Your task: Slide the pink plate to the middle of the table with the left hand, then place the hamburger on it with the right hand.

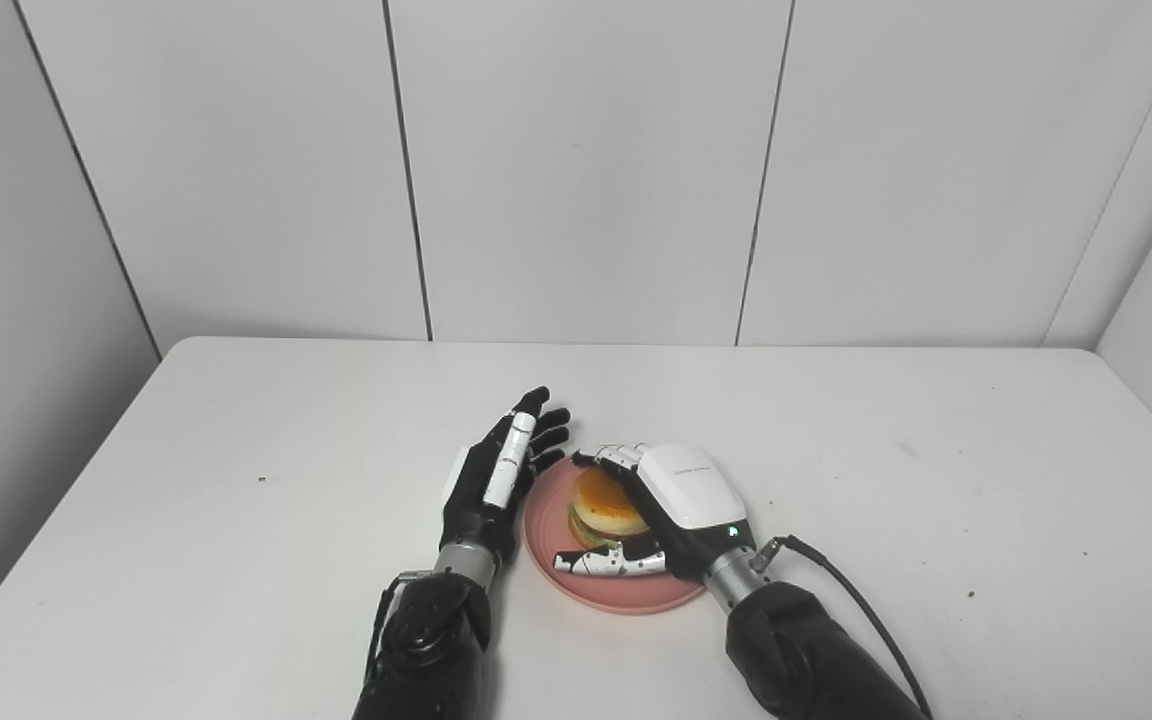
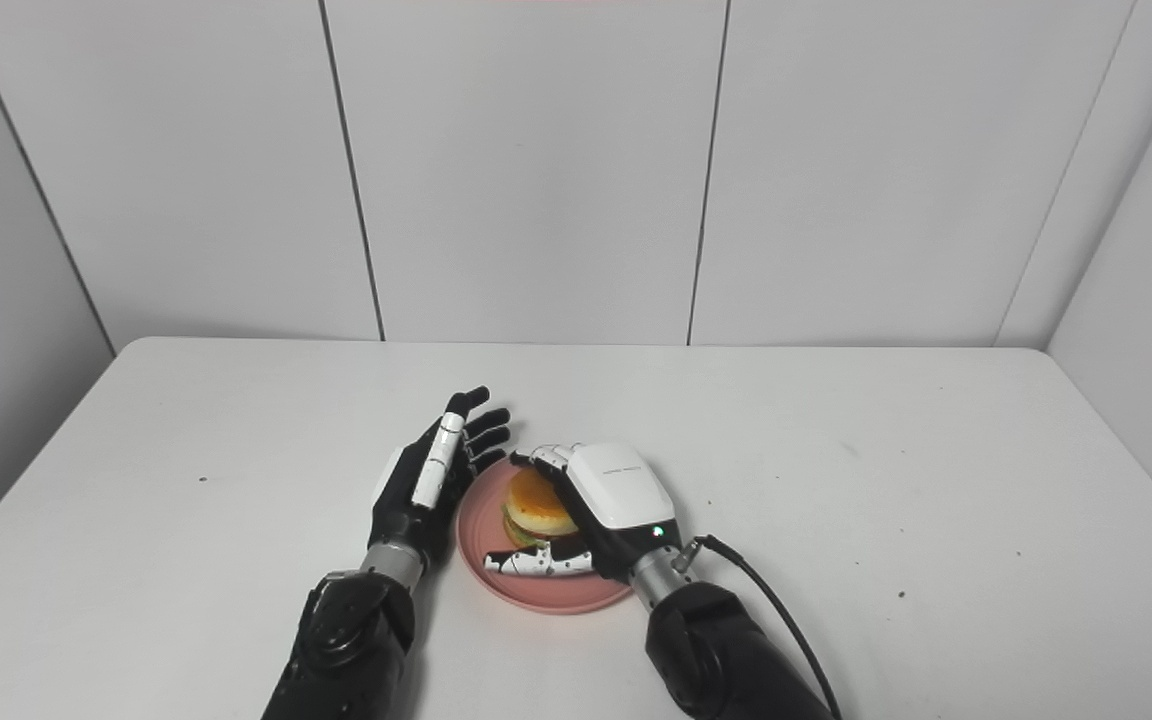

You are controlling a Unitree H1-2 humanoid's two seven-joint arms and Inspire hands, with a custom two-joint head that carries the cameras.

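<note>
The pink plate [image 1: 548, 552] lies on the white table near its front middle. The hamburger [image 1: 601, 505] sits on the plate, bun up. My right hand [image 1: 671, 505] is over the plate's right side, its fingers and thumb curled around the hamburger. My left hand [image 1: 496, 475] stands on edge just left of the plate, fingers straight and apart, holding nothing, its fingertips by the plate's rim. Both also show in the right eye view: the plate [image 2: 481, 550], the hamburger [image 2: 534, 503], the right hand [image 2: 606, 500] and the left hand [image 2: 431, 470].
The white table [image 1: 236, 450] runs to grey wall panels at the back and both sides. A black cable [image 1: 856, 600] trails from my right wrist across the table on the right.
</note>
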